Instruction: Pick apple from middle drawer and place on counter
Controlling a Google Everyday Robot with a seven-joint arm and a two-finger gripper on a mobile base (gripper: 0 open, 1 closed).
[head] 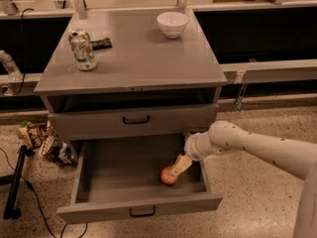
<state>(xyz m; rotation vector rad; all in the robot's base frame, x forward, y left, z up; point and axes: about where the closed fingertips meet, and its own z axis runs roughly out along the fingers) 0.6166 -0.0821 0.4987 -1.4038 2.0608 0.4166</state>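
One pincer [179, 166] (angled down-left) at apple [168, 177], middle drawer [101, 211]

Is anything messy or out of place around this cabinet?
Yes: a heap of snack packets lies on the floor beside the cabinet, at the picture's left. Nothing else stands out: the gripper is in the open middle drawer, at the apple.

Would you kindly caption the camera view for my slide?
Gripper at the apple inside the open lower drawer, below the counter.

Apple [169, 175] in middle drawer [119, 180], right part; gripper [180, 166] just beside, rightward.
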